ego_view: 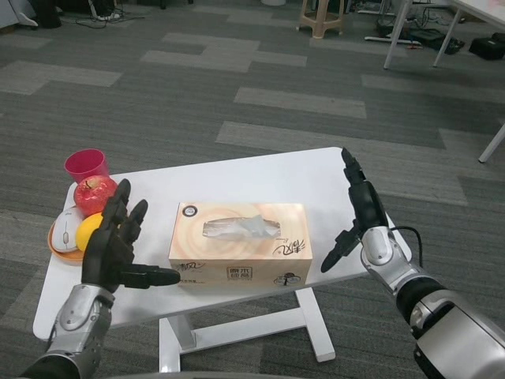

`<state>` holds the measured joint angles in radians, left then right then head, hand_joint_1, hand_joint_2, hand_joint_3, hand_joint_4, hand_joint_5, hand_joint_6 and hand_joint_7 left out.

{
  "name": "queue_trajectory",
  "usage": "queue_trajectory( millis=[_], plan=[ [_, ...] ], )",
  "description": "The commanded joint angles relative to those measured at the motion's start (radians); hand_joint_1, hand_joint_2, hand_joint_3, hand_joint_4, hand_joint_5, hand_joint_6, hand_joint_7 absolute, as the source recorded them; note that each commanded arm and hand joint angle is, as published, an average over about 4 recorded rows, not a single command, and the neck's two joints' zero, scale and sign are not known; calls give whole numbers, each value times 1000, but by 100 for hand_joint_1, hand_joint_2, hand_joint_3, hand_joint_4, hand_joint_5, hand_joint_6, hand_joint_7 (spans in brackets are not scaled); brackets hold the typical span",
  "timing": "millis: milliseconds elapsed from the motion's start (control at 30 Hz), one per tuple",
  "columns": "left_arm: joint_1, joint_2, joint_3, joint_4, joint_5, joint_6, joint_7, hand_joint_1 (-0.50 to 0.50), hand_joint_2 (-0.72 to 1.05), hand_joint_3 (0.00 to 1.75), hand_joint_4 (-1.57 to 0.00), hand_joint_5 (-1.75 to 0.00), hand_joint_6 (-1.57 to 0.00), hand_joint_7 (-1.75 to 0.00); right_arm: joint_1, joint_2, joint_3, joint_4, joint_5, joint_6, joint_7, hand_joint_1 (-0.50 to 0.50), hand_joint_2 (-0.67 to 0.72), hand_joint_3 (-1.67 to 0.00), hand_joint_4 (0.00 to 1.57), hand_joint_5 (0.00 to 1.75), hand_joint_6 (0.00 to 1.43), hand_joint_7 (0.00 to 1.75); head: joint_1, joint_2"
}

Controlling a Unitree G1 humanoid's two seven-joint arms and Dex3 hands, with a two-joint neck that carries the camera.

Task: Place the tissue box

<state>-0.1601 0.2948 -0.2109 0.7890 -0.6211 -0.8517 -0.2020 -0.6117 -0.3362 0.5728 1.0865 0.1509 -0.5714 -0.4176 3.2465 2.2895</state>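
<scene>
A beige tissue box (239, 243) with a white tissue showing in its top slot lies flat near the front edge of the small white table (237, 178). My left hand (118, 241) stands just left of the box, fingers spread upward and thumb pointing at the box's left end, a little apart from it. My right hand (357, 209) is open to the right of the box, fingers stretched up over the table's right edge, with a clear gap between it and the box. Neither hand holds anything.
An orange plate (57, 245) at the table's left end carries a red apple (95, 195), an orange fruit (88, 230) and a white object. A pink cup (85, 166) stands behind it. Grey carpet floor surrounds the table; stool and desk legs stand far back.
</scene>
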Motion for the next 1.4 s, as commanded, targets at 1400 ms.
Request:
queue_trajectory(
  millis=[1400],
  plan=[
    [-55, 106, -31, -590, 16, 230, -51, 50, 34, 0, 0, -41, 0, 0, 240, -15, -125, -706, 13, 2, -3, -29, 47, -8, 3, 0, 0, 0, -24, 31]
  ],
)
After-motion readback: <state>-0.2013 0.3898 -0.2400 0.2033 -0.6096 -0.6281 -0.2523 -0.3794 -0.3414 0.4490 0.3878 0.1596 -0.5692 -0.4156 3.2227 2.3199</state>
